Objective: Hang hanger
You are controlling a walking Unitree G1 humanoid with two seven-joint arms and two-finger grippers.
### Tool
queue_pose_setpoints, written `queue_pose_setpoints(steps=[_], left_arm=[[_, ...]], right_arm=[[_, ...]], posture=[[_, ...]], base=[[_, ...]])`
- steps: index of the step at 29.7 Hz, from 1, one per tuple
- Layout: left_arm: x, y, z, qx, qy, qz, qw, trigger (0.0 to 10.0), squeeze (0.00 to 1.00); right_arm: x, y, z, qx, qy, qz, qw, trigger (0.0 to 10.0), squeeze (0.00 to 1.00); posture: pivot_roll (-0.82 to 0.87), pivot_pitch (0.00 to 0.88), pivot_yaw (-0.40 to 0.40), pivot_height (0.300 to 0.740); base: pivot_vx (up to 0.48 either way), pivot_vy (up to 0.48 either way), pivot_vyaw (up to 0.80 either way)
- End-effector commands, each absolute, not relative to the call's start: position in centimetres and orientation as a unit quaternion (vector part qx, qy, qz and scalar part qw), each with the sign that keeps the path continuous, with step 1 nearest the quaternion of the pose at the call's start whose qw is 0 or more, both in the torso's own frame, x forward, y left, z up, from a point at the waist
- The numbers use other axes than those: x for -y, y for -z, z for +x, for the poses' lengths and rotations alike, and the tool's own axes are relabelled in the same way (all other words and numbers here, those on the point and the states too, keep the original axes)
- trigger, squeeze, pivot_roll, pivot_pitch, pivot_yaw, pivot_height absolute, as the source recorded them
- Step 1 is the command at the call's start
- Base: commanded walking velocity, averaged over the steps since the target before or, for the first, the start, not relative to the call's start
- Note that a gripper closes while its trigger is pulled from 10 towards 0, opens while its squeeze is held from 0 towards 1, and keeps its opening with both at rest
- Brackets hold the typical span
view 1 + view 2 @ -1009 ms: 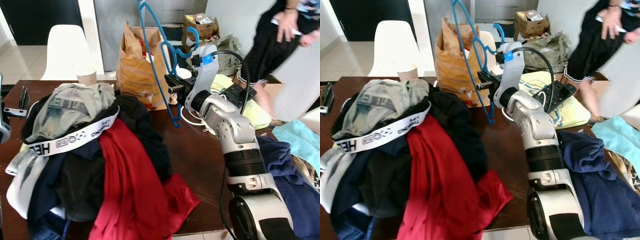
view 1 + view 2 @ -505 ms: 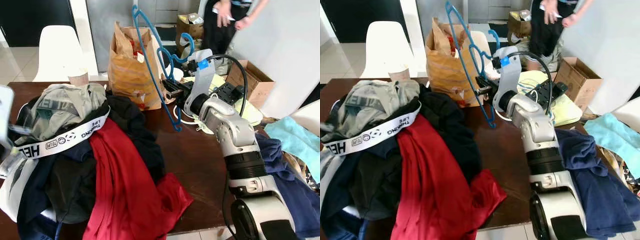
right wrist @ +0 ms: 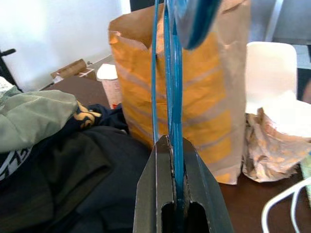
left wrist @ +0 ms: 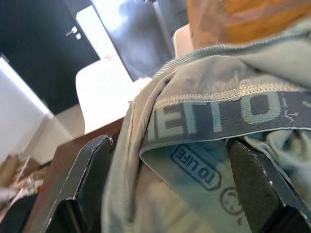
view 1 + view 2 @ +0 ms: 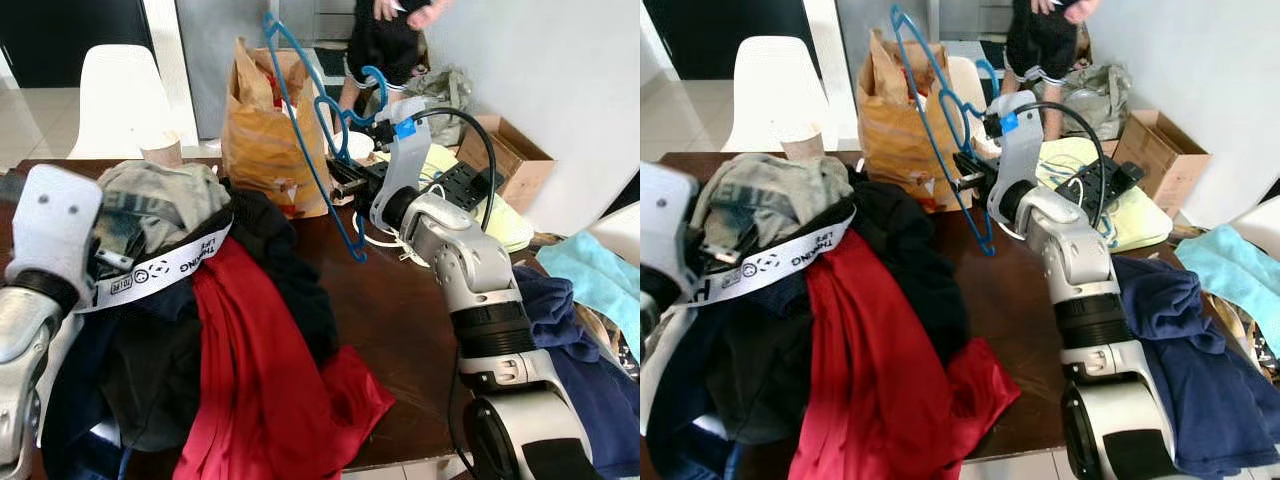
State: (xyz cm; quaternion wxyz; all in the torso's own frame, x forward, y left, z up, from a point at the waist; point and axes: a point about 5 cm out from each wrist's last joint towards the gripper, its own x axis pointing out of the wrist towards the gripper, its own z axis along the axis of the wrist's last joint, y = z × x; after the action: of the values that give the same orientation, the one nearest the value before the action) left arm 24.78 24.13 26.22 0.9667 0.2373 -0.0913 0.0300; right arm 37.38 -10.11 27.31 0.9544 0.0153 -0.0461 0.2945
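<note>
From my head cameras, the right gripper [image 5: 343, 180] was clamped on the blue hanger [image 5: 305, 120], held upright above the far side of the dark wooden table [image 5: 400, 320]. The wrist view confirmed it: both black fingers [image 3: 154, 194] pinched together with the blue wire between them. The hanger's hook curled near a white cable-bearing bracket on that arm.

At 12 o'clock from the hanger, directly behind it, stood a crumpled orange-brown paper bag [image 5: 262, 130]. At 9 o'clock lay a large clothes heap [image 5: 200, 300]: a red garment [image 5: 260, 380], black and navy pieces, and a grey-green shirt [image 5: 160, 195] on top. A white strap [image 5: 165, 265] crossed the heap, printed "THINKING LIFE".

The left gripper [image 4: 170, 189] was spread wide on either side of the grey-green shirt; lettering there read "TO LIFE", with larger letters I couldn't resolve.

Noted a white chair [image 5: 115, 100] at 11 o'clock, a cardboard box [image 5: 510, 160] at 2 o'clock, a person [image 5: 390, 40] standing beyond the bag, blue cloth [image 5: 570, 350] at 4 o'clock.
</note>
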Motion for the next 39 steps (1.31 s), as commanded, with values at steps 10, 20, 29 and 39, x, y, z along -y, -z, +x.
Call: queue_pose_setpoints(steps=[10,20,29,39], left_arm=[[-23.3,-26.9,24.6,0.108,-0.018,0.272,0.956,10.0,0.0],[-24.8,-26.9,24.7,0.111,-0.077,0.339,0.931,10.0,0.0],[-24.3,-27.6,25.5,0.145,-0.081,0.377,0.911,0.0,0.0],[-23.4,-28.5,26.7,0.175,-0.077,0.399,0.897,0.0,0.0]], right_arm=[[10.5,-27.8,37.2,0.053,-0.289,0.005,0.956,10.0,0.0],[10.5,-27.9,37.3,0.055,-0.285,0.0,0.957,10.0,0.0],[10.7,-27.9,37.3,0.057,-0.28,-0.001,0.958,10.0,0.0],[10.7,-28.2,37.2,0.07,-0.275,0.006,0.959,10.0,0.0]], posture=[[0.04,0.097,-0.036,0.74],[0.04,0.095,-0.035,0.74],[0.03,0.097,-0.035,0.74],[0.02,0.097,-0.03,0.74]], base=[[0.0,0.0,0.0],[0.0,0.0,0.0],[0.0,0.0,0.0],[0.0,0.0,0.0]])
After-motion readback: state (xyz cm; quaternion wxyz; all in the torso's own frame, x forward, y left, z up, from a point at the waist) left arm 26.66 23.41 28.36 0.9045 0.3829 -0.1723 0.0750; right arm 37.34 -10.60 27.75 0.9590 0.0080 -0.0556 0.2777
